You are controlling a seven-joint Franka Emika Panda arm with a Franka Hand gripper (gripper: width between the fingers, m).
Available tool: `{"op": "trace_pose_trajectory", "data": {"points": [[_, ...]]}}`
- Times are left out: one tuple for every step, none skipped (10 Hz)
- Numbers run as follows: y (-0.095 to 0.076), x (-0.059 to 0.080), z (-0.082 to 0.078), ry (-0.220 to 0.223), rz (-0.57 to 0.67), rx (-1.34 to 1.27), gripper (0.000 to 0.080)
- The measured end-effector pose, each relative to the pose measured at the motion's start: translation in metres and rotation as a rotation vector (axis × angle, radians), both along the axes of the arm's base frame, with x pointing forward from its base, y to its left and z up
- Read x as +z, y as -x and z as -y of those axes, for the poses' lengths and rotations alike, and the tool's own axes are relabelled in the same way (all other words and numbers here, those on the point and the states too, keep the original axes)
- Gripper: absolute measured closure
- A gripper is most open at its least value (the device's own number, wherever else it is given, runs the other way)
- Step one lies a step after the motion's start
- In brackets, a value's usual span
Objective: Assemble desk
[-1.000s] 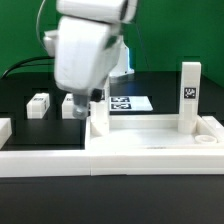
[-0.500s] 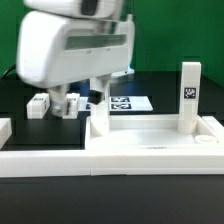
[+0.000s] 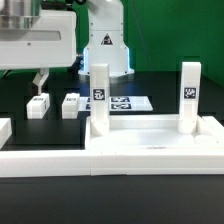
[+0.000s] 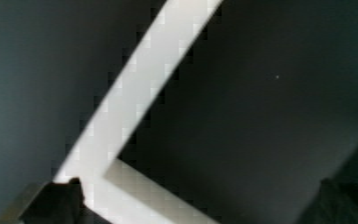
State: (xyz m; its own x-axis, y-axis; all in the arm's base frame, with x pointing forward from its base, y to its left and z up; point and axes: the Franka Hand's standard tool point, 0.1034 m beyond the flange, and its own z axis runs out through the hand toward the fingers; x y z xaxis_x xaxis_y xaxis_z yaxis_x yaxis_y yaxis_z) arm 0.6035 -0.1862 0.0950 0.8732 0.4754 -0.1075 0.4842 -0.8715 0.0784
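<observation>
The desk's white tray-like top (image 3: 150,133) lies at the front of the table. Two tagged square legs stand upright in it, one (image 3: 100,97) at the exterior view's left corner and one (image 3: 189,95) at the right. Two more white legs (image 3: 38,105) (image 3: 72,103) lie loose on the black table behind. My gripper (image 3: 40,80) hangs high at the exterior view's left, above the loose legs, touching nothing. In the wrist view my gripper (image 4: 208,205) is open, its dark fingertips (image 4: 51,200) at the frame's corners with a white rail (image 4: 149,90) far below.
Long white border rails (image 3: 40,162) run along the table's front and left edge (image 3: 4,128). The marker board (image 3: 128,103) lies flat behind the desk top. The arm's white base (image 3: 103,45) stands at the back before a green wall.
My gripper has swung level toward the exterior view's left, away from the left upright leg, which now stands fully uncovered. The jaws stayed open.
</observation>
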Motion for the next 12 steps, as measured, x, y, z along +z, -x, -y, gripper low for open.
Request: {"op": "trace_pose_trajectory", "data": {"points": [[-0.002, -0.001, -0.004, 0.002, 0.005, -0.047, 0.015], [-0.001, -0.001, -0.004, 0.004, 0.01, -0.087, 0.015], [-0.001, -0.001, -0.004, 0.007, 0.018, -0.158, 0.015], [-0.001, -0.001, -0.003, 0.007, 0.022, -0.195, 0.015], [0.01, 0.001, 0.002, -0.036, 0.0, -0.346, 0.015], [0.024, 0.005, 0.013, -0.062, -0.03, -0.476, 0.015], [0.036, 0.009, 0.017, -0.078, -0.05, -0.611, 0.015], [0.044, 0.01, 0.014, -0.098, -0.054, -0.725, 0.015], [0.054, 0.007, 0.009, -0.136, -0.085, -0.829, 0.015], [0.063, 0.005, 0.005, -0.185, -0.136, -0.908, 0.015], [0.063, 0.005, 0.007, -0.178, -0.133, -0.977, 0.015], [0.063, 0.004, 0.005, -0.178, -0.138, -0.974, 0.015]]}}
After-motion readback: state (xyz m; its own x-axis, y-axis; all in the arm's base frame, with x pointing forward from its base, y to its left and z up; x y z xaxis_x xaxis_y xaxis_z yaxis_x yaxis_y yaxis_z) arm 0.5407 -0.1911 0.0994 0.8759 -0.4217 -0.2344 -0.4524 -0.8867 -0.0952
